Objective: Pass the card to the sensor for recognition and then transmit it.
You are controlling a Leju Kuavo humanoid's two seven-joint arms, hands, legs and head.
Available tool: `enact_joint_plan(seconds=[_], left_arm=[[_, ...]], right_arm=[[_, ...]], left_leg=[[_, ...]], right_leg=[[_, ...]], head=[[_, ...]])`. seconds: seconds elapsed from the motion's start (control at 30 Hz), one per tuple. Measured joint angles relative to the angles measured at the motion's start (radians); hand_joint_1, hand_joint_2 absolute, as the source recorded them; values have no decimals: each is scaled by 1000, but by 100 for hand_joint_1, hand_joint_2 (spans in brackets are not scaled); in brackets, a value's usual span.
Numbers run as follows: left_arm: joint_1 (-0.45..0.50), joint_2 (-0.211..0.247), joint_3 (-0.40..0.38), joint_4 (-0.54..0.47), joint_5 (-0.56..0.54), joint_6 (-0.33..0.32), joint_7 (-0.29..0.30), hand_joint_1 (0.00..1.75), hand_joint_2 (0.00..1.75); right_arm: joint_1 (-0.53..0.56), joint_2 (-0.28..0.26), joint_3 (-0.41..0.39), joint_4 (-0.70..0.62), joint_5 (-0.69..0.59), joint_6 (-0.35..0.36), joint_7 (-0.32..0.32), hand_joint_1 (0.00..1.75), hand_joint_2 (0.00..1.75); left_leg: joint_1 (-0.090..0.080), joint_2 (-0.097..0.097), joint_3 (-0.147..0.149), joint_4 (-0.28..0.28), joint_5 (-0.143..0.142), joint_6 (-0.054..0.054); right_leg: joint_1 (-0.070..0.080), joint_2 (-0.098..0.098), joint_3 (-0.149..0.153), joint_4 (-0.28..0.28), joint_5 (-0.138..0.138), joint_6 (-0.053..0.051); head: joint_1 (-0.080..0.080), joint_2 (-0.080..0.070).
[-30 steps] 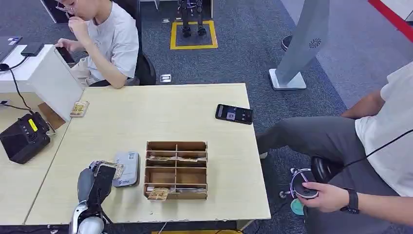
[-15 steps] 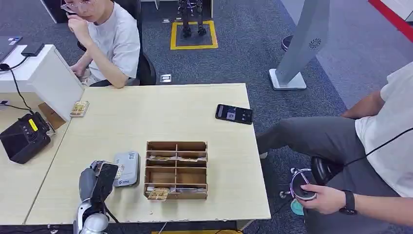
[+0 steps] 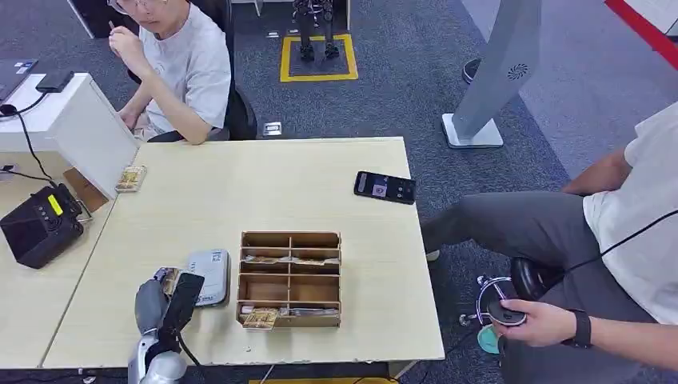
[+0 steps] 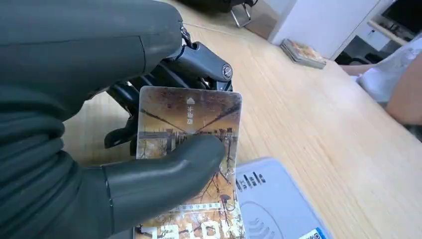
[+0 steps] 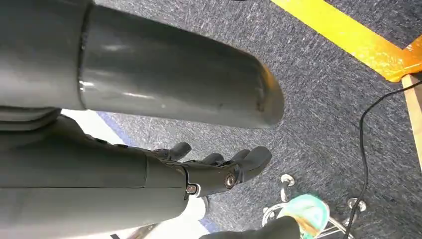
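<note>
A light wooden counter (image 3: 264, 180) stands on dark grey carpet (image 3: 384, 88). A second counter (image 3: 24, 300) of the same wood butts against its left edge, and a white box-like unit (image 3: 76, 128) sits by the far left corner. Beyond the far edge, a yellow square outline (image 3: 318, 58) is marked on the carpet. A pale grey leaning pillar on a flat base (image 3: 496, 72) rises beyond the far right corner, with a red strip (image 3: 644, 28) crossing the floor further right. The light is even.
</note>
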Motion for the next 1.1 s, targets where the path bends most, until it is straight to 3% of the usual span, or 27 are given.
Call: enact_joint_plan(seconds=[0.43,0.6,0.73,0.87,1.1], left_arm=[[-9,-13,19,27,0,7,-10,169,175],[-7,-25,30,23,108,-54,-54,157,175],[14,-25,32,-92,358,-206,-53,154,175],[18,8,32,-259,542,-271,-4,159,175],[-78,101,32,-419,584,-269,33,150,175]], right_arm=[[0,0,0,0,-1,-2,0,0,0],[1,0,-2,0,-1,-6,0,0,0],[3,0,-5,0,3,-16,0,0,0],[4,0,-6,1,14,-16,0,0,0],[3,0,-6,1,29,-13,9,0,0]], left_leg=[[0,0,3,0,0,0],[0,-1,4,0,0,0],[0,-2,3,0,1,0],[1,-1,2,0,2,-1],[1,-1,0,0,3,-2]], right_leg=[[0,0,3,0,0,0],[0,-1,4,0,0,0],[0,-2,4,0,0,0],[1,-1,1,0,2,-2],[1,-2,0,1,2,-2]], head=[[0,0],[0,0],[0,0],[1,0],[0,0]])
